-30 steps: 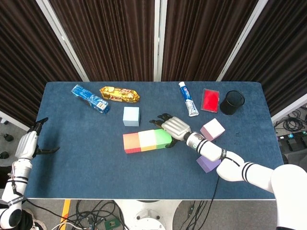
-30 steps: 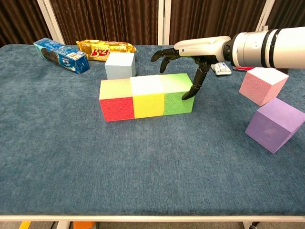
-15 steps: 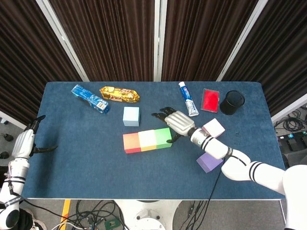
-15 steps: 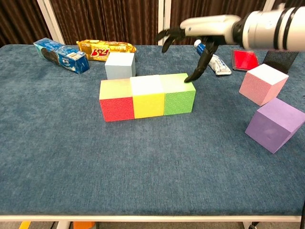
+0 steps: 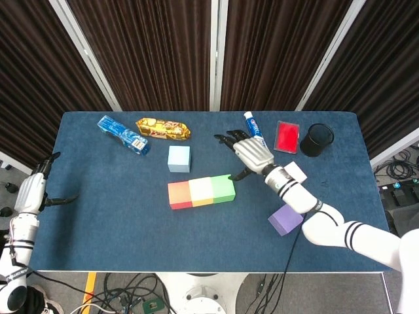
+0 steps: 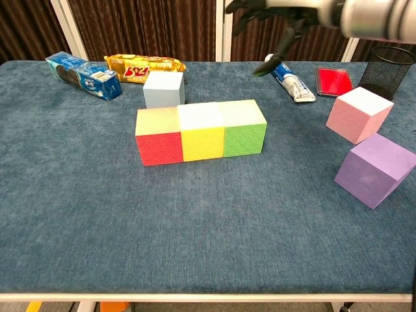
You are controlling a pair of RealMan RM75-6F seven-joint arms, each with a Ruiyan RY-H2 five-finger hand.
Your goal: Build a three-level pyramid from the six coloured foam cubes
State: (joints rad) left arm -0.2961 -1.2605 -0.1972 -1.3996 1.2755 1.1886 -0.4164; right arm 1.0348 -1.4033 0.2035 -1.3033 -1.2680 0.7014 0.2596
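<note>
A row of three foam cubes is observed near the middle of the table (image 5: 98, 216): the red cube (image 6: 159, 135), the yellow cube (image 6: 201, 131) and the green cube (image 6: 244, 128) are set side by side, faces touching, all flat on the cloth. The pale blue cube (image 6: 163, 88) is placed just behind the red and yellow cubes, apart from the row. The pink cube (image 6: 360, 114) is seen towards the right side, flat on the cloth and turned at an angle, apart from the purple cube (image 6: 379, 170), which is itself flat and turned at an angle. No cube is stacked on another.

The right hand (image 5: 253, 154) is raised above the table behind the green cube, fingers spread wide and nothing held; in the chest view the dark fingers and the white forearm are visible at the top edge. The left hand (image 5: 34, 194) is noted at the far left edge of the table, clear of all cubes, fingers parted and empty.

Along the far edge are recorded a blue biscuit packet (image 5: 122, 134), a gold snack packet (image 5: 163, 129), a toothpaste tube (image 5: 255, 134), a red case (image 5: 287, 137) and a black mesh cup (image 5: 317, 139)
</note>
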